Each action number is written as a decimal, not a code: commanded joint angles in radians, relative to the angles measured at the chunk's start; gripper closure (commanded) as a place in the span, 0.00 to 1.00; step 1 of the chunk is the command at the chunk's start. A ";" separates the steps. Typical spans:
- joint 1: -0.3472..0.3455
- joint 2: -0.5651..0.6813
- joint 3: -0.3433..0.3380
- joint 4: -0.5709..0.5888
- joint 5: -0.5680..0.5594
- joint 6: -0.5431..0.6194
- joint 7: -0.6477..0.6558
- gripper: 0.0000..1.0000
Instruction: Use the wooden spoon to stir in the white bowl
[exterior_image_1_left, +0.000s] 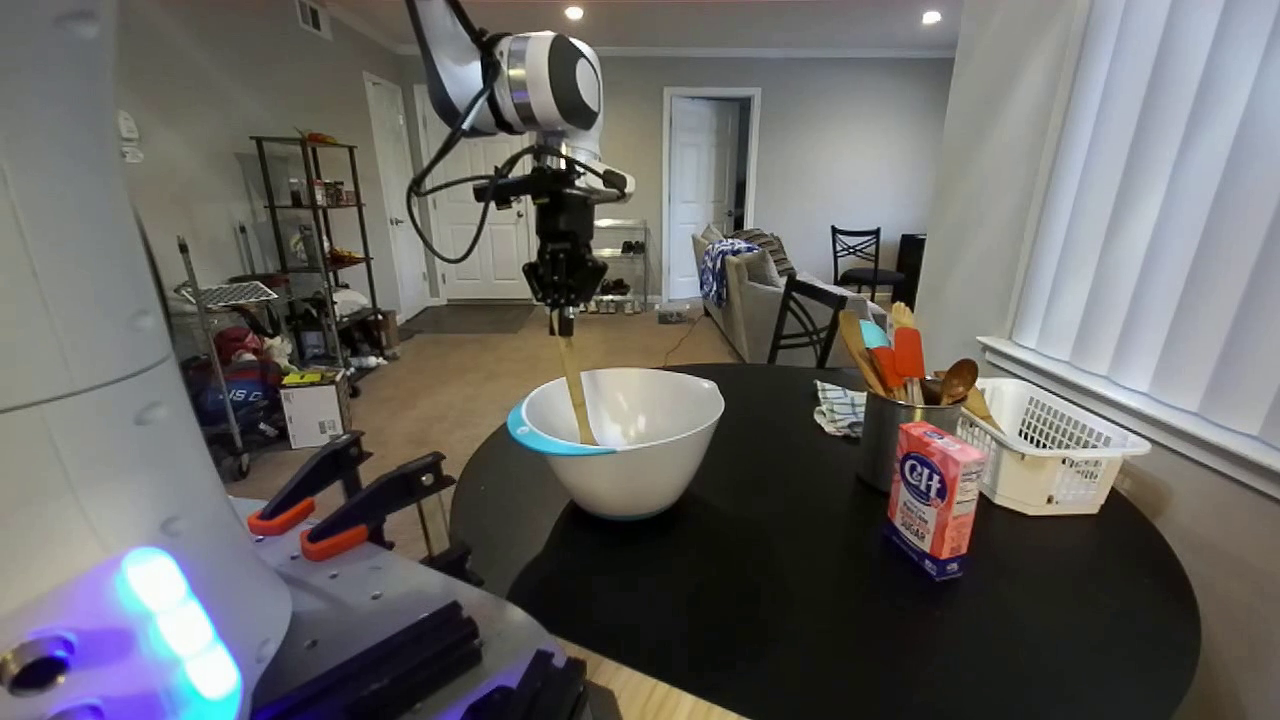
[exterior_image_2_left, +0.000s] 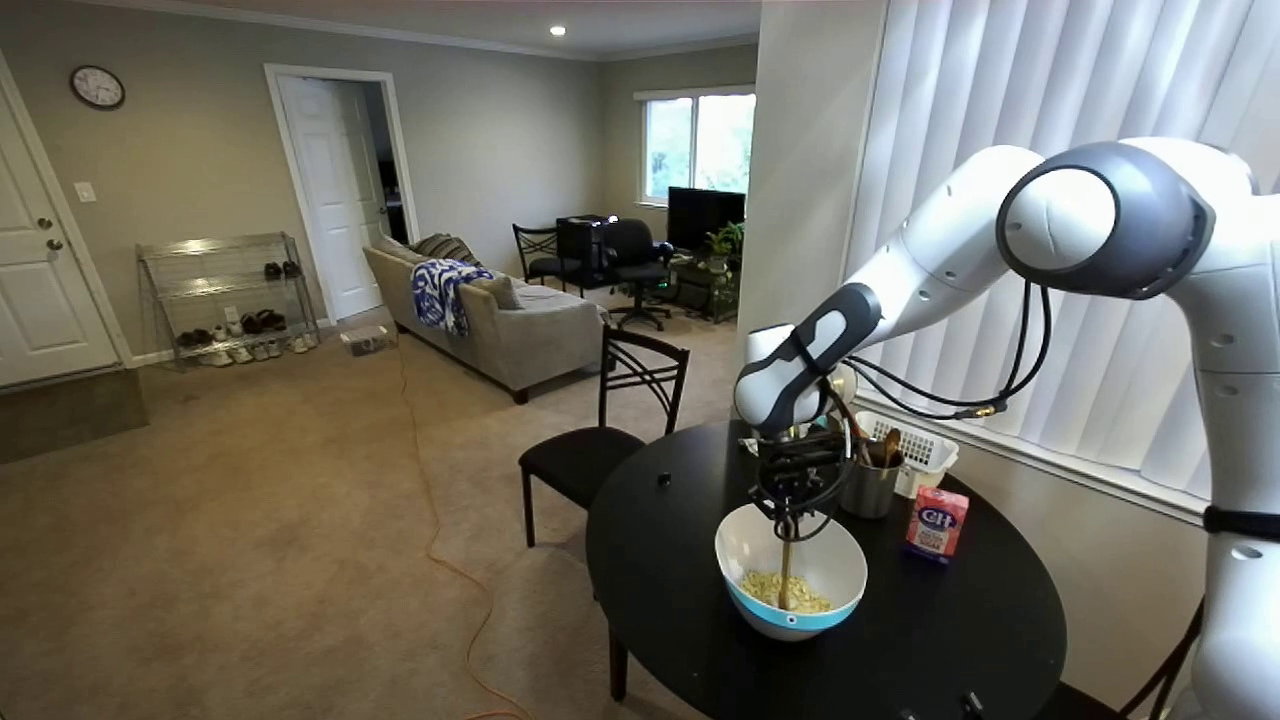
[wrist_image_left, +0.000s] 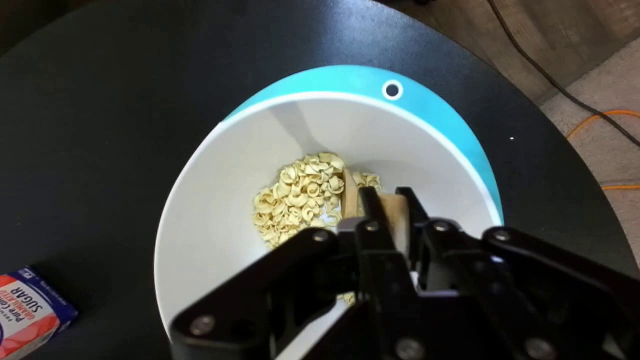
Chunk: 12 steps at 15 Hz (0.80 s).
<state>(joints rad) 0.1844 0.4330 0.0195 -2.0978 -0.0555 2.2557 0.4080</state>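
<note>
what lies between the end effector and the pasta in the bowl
The spoon: in an exterior view it runs from the end effector down into the pasta.

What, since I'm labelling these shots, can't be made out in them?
Wooden spoon: lower end hidden in an exterior view by the wall of the white bowl.
Pasta: partly covered in the wrist view by the gripper.
Sugar box: cut off in the wrist view by the left edge.
Fine print on that box: too small in an exterior view.
</note>
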 joint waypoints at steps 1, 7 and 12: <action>-0.001 0.033 -0.001 0.025 -0.010 -0.074 -0.030 0.95; 0.040 0.050 -0.046 0.066 -0.103 -0.146 0.074 0.96; 0.074 0.058 -0.078 0.076 -0.201 -0.140 0.153 0.96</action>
<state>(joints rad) 0.2304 0.4820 -0.0319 -2.0252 -0.1938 2.1454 0.4969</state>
